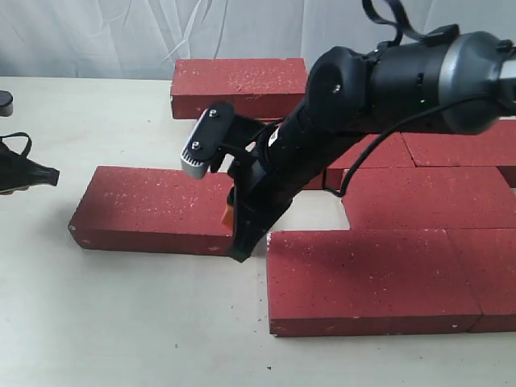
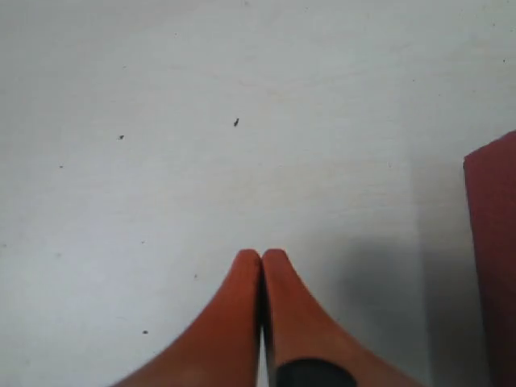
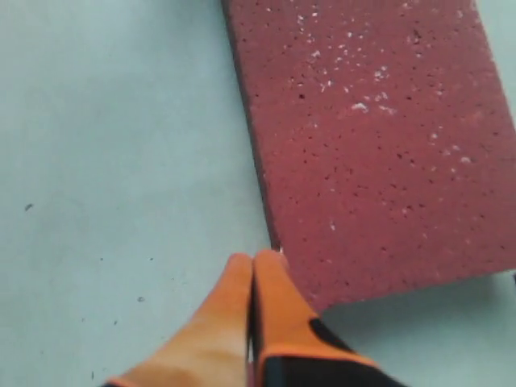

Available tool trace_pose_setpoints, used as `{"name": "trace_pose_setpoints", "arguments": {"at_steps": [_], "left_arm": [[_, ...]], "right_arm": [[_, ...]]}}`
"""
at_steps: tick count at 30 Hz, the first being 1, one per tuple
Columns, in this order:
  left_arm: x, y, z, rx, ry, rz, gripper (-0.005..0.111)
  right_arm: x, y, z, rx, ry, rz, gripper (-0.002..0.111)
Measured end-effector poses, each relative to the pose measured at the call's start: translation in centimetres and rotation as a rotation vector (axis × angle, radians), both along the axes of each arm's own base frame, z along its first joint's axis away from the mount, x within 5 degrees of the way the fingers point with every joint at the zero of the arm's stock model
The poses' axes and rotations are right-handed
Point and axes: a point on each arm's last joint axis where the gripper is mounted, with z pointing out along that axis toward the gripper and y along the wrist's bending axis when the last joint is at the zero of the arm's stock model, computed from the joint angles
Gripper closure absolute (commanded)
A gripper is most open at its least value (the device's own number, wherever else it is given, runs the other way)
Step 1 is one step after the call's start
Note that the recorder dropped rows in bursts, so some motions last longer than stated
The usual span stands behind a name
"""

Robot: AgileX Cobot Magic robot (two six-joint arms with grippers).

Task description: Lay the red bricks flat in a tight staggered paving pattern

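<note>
Bricks (image 1: pixel 387 278) lying flat, packed at right of ext. view; loose brick (image 1: pixel 153 208) sitting centre-left, bare table (image 1: pixel 121 322) opening below and left. Right gripper (image 3: pixel 252 260), fingers pinched together on nothing, is hovering near one brick's corner. Left gripper (image 2: pixel 261 255), likewise closed empty, is hovering over table, mostly cut off at left edge.

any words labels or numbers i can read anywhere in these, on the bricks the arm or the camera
No text can be read in any view.
red bricks: white speckles only, no stamp or number.
right arm: a small green light, no legible label.
silver camera on that arm: no marking that can be read.
table: dark specks only.
</note>
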Motion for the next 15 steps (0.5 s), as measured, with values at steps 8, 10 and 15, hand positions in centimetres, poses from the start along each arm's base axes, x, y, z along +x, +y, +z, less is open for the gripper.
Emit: {"name": "trace_pose_setpoints", "arguments": {"at_steps": [8, 10, 15], "left_arm": [[0.7, -1.8, -1.5, -0.015, 0.041, -0.047, 0.107], [1.0, -2.5, -1.7, -0.014, 0.049, -0.075, 0.107], [1.4, -3.4, -2.4, -0.016, 0.072, -0.109, 0.107]], "right_arm": [[1.4, 1.6, -3.2, -0.007, 0.068, 0.009, 0.109], [1.7, 1.8, -3.8, -0.014, 0.078, 0.01, 0.109], [1.8, 2.0, -4.6, -0.023, 0.09, 0.006, 0.109]]}}
